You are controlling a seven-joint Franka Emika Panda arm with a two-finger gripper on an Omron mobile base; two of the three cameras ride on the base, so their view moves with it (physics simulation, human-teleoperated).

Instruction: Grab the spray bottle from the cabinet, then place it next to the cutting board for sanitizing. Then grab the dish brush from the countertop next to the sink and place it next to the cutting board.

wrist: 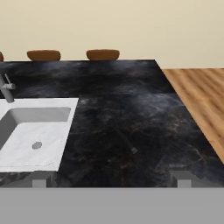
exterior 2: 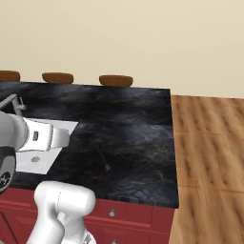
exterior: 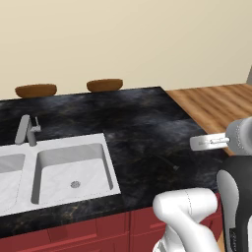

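Hand view shows your hand (wrist: pixel 111 181) spread wide and holding nothing, above the black table (wrist: pixel 127 113). The dish brush (wrist: pixel 127 143), a thin dark stick right of the sink (wrist: pixel 35 135), looks light, stiff and low-lying; pinch across its handle mid-length.

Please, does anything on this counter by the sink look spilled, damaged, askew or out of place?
Nothing stands out. The sink is clean and dry-looking, the faucet stands upright, and the countertop shows no spill or crack. Only a slim dark object, perhaps the dish brush, lies at an angle right of the sink, hard to see against the black stone.
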